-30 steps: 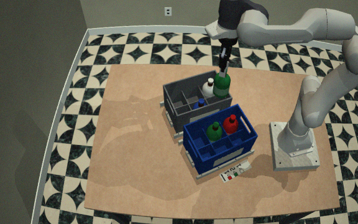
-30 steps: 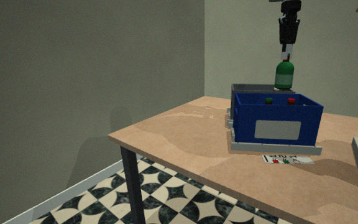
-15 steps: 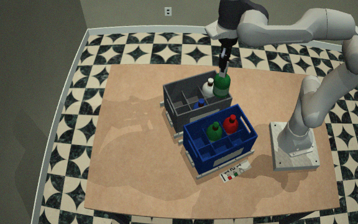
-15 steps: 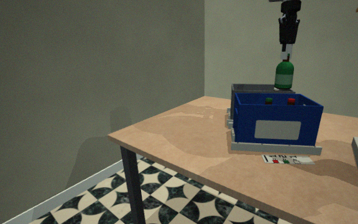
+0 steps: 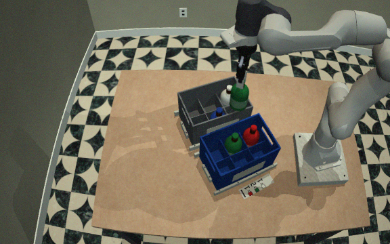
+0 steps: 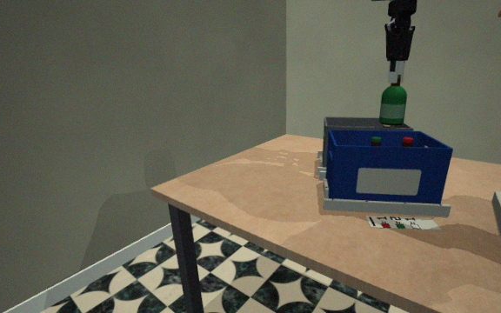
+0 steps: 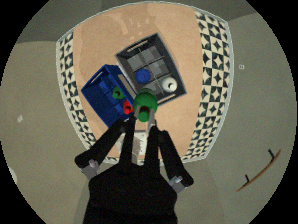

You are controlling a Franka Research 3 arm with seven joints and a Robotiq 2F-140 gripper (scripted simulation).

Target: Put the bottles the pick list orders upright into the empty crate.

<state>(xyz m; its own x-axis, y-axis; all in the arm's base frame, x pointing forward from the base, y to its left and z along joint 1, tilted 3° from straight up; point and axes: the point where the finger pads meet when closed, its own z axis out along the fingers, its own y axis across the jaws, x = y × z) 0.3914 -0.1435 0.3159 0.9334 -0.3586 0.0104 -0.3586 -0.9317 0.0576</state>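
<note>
My gripper (image 5: 241, 80) is shut on the neck of a green bottle (image 5: 239, 96) and holds it upright in the air above the near right corner of the grey crate (image 5: 212, 110). The bottle also shows in the side view (image 6: 392, 104) and in the wrist view (image 7: 145, 103). The grey crate holds a white bottle (image 5: 226, 95) and a blue bottle (image 5: 218, 112). The blue crate (image 5: 240, 152) holds a green bottle (image 5: 233, 142) and a red bottle (image 5: 251, 135), both upright. The pick list (image 5: 256, 186) lies on the table in front of the blue crate.
The arm's base plate (image 5: 319, 165) stands on the table to the right of the blue crate. Both crates sit in light grey holders on the wooden table.
</note>
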